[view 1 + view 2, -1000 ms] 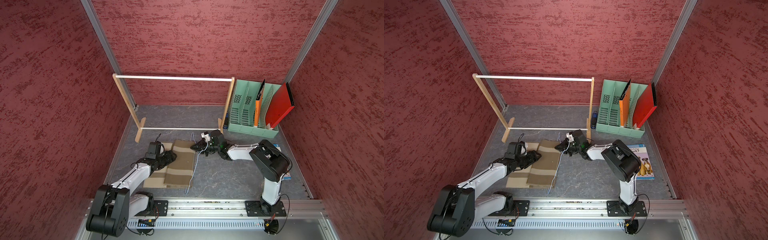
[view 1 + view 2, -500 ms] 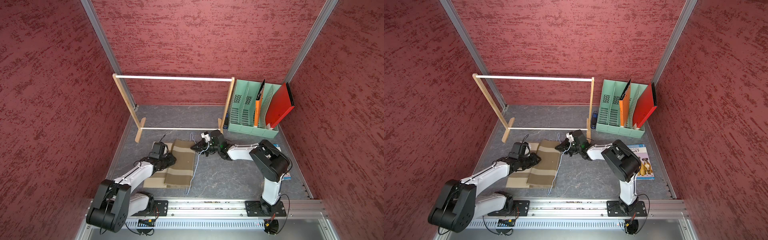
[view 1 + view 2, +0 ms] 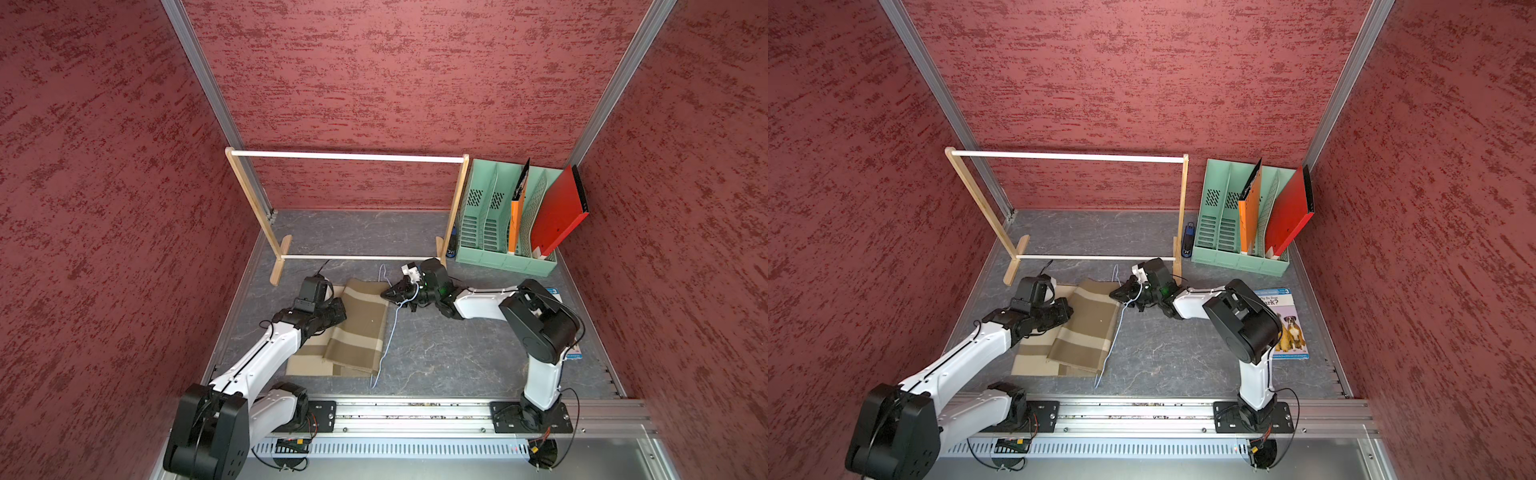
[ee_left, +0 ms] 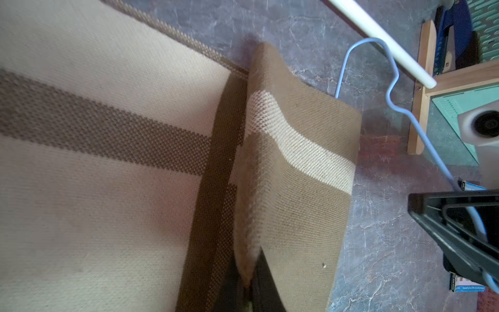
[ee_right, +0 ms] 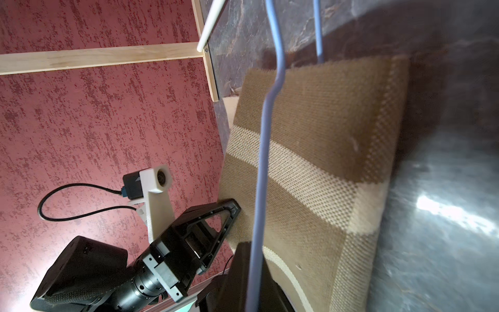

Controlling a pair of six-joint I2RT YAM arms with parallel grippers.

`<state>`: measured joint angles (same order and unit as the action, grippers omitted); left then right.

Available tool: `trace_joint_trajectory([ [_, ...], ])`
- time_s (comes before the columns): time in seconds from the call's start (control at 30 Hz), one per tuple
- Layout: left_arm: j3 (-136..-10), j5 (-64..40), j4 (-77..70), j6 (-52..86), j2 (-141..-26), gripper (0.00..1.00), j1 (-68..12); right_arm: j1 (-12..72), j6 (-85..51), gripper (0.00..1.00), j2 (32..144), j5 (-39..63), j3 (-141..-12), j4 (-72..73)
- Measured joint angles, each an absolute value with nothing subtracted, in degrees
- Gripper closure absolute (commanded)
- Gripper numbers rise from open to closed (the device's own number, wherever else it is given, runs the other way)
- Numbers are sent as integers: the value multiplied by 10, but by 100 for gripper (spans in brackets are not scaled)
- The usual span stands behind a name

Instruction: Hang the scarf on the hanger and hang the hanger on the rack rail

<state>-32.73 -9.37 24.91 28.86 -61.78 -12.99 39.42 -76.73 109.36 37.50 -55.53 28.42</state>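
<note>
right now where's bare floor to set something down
Bare floor: between hanger and right arm, toward the front rail; also behind the rack, up to the back wall. Crowded around the scarf, where left gripper and right gripper sit close.

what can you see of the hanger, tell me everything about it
The hanger is thin pale blue wire with a curved hook and a kinked shoulder. It lies low over the grey table, hook end toward the right arm. The right gripper is shut on it just below the neck. One long side runs along the edge of the scarf, with its far corner poking out. The rest seems hidden under the cloth.
</note>
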Motion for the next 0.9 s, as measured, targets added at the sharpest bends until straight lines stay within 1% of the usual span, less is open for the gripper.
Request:
trace_joint_trajectory([
  [0.27, -369, -47, 331, 262, -601, 100, -96, 418, -789, 100, 1115, 375, -587, 301],
  [0.43, -375, -19, 360, 260, -600, 100, -60, 423, -791, 100, 1117, 374, -605, 301],
  [0.8, -392, 34, 353, 239, -628, 98, 27, 423, -793, 100, 1153, 373, -625, 296],
  [0.9, -402, 40, 343, 232, -648, 95, 46, 423, -792, 100, 1154, 373, -625, 287],
])
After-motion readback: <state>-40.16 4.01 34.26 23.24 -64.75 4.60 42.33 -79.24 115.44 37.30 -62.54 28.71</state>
